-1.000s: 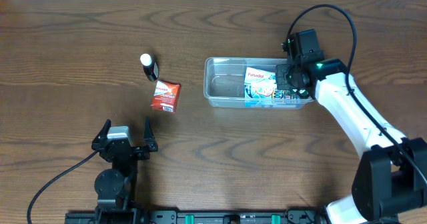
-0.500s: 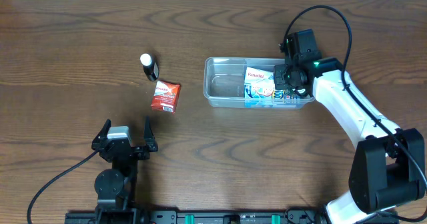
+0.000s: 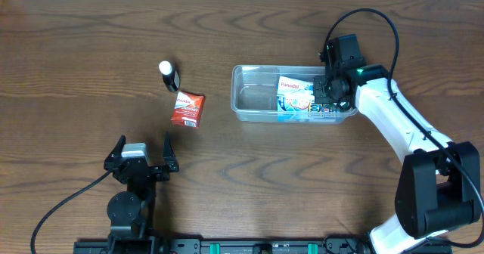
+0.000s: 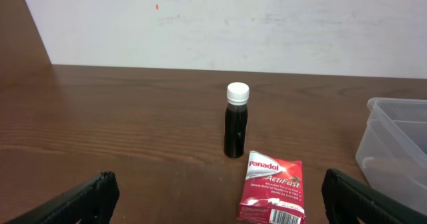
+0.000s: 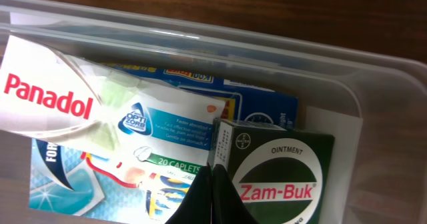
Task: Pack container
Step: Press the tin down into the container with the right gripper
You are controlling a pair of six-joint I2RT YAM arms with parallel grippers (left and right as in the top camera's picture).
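The clear plastic container (image 3: 257,95) lies right of the table's centre. In it are a white and blue Panadol packet (image 3: 295,97), a blue box under it, and a green Zam-Buk box (image 5: 280,171) at the right end. My right gripper (image 5: 212,201) is shut and empty, its tips over the edge of the Zam-Buk box inside the container (image 5: 373,84). A red Panadol ActiFast packet (image 3: 187,108) and a small dark bottle with a white cap (image 3: 169,75) lie on the table left of the container. My left gripper (image 3: 141,163) is open, near the front edge, facing them.
The left wrist view shows the bottle (image 4: 236,121), the red packet (image 4: 272,195) and the container's corner (image 4: 393,144) before a white wall at the table's far edge. Dark wooden table all round.
My right gripper has shifted slightly over the container's right end. The left arm and the loose items have not moved.
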